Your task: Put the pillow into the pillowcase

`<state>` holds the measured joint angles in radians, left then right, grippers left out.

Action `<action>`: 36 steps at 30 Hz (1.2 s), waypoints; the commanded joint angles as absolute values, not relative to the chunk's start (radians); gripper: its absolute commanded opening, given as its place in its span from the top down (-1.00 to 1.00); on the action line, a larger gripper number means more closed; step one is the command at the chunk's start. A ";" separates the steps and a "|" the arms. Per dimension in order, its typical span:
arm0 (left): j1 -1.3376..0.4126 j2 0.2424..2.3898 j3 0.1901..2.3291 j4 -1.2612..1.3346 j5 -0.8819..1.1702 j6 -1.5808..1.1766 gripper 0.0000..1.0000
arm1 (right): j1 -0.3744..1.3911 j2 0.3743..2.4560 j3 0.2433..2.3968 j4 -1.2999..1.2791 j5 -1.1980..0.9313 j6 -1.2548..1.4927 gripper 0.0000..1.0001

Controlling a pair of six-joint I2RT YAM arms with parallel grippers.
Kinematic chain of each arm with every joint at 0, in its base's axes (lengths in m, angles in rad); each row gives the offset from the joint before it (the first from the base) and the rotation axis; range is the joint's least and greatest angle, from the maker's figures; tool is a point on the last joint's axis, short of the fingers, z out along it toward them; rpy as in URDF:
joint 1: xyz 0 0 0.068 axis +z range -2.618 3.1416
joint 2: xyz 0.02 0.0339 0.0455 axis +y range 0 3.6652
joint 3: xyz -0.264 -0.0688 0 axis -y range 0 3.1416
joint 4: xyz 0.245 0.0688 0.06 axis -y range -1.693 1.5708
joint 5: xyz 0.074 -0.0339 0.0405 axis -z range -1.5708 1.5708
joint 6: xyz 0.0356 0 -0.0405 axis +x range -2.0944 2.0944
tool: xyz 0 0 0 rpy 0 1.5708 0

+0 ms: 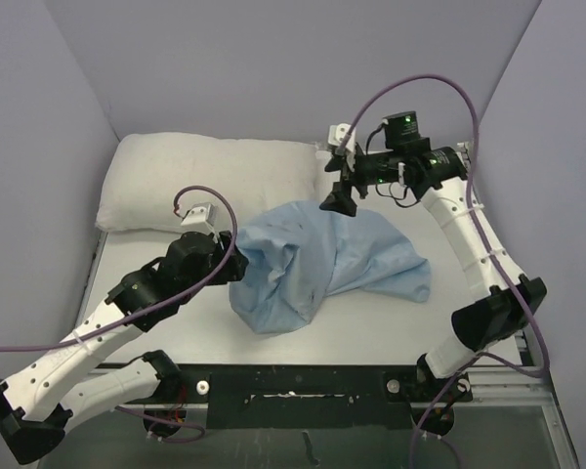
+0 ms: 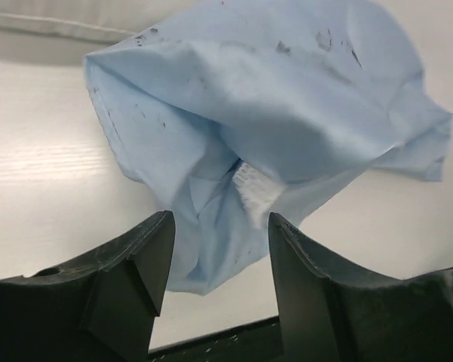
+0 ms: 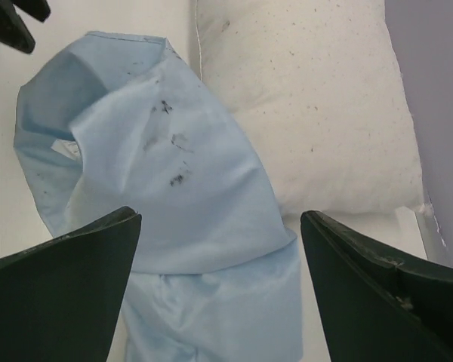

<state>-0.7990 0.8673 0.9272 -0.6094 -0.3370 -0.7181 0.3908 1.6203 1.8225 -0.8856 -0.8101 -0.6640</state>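
My left pincer (image 1: 236, 256) stood open, its two fingers apart with nothing clamped between them. The pillowcase (image 1: 313, 259) lay crumpled in a light blue heap on the white surface (image 1: 371, 332), just ahead of that pincer. From the left wrist, the cloth's lower folds hung in the gap between the fingertips, but I could not tell whether they touched it.

My right pincer (image 1: 337, 200) was also spread wide and empty. It hung above the far edge of the heap, with the blue cloth below and between its fingers in the wrist view.

The pillow (image 1: 215, 176) lay along the far left of the surface by the back wall, off-white and plump, wholly outside the pillowcase. The cloth's far edge met the pillow's near right corner. The pillow sat beyond my left pincer and to the left of my right one.
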 commanded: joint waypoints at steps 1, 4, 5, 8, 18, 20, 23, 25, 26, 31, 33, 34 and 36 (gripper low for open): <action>-0.786 0.848 1.088 -0.893 -0.404 -0.726 -0.03 | 0.266 1.487 1.752 -0.933 -0.963 -0.682 -0.82; -0.785 0.851 1.177 -0.836 -0.316 -0.691 -0.07 | 0.155 1.437 1.692 -0.930 -0.998 -0.655 -0.82; -0.785 0.854 1.195 -0.795 -0.271 -0.674 -0.08 | 0.123 1.423 1.664 -0.929 -1.005 -0.651 -0.82; -0.785 0.902 1.230 -0.664 -0.093 -0.609 -0.09 | 0.051 1.376 1.538 -0.937 -0.982 -0.686 -0.82; -1.147 1.267 1.086 -0.500 -0.080 -0.379 -0.32 | -0.168 1.400 1.330 -1.056 -0.947 -0.793 -0.89; -1.161 1.323 1.019 -0.440 -0.172 -0.438 -0.38 | -0.175 1.431 1.304 -1.063 -0.945 -0.770 -0.89; -1.169 1.389 0.959 -0.305 -0.280 -0.503 -0.46 | -0.175 1.469 1.259 -1.039 -0.938 -0.725 -0.89; -1.171 1.428 0.956 -0.279 -0.337 -0.520 -0.55 | -0.175 1.479 1.234 -0.995 -0.916 -0.682 -0.89; -1.172 1.453 0.960 -0.280 -0.367 -0.542 -0.64 | -0.174 1.479 1.212 -0.970 -0.906 -0.652 -0.89; -1.173 1.532 0.936 -0.177 -0.363 -0.584 -0.79 | -0.171 1.489 1.164 -0.872 -0.897 -0.573 -0.89; -1.174 1.565 0.938 -0.132 -0.347 -0.597 -0.78 | -0.170 1.491 1.154 -0.852 -0.893 -0.553 -0.89; -1.175 1.588 0.953 -0.138 -0.356 -0.618 -0.78 | -0.170 1.489 1.148 -0.845 -0.886 -0.545 -0.90; -1.175 1.649 1.002 -0.194 -0.351 -0.633 -0.73 | -0.170 1.485 1.140 -0.830 -0.856 -0.533 -0.89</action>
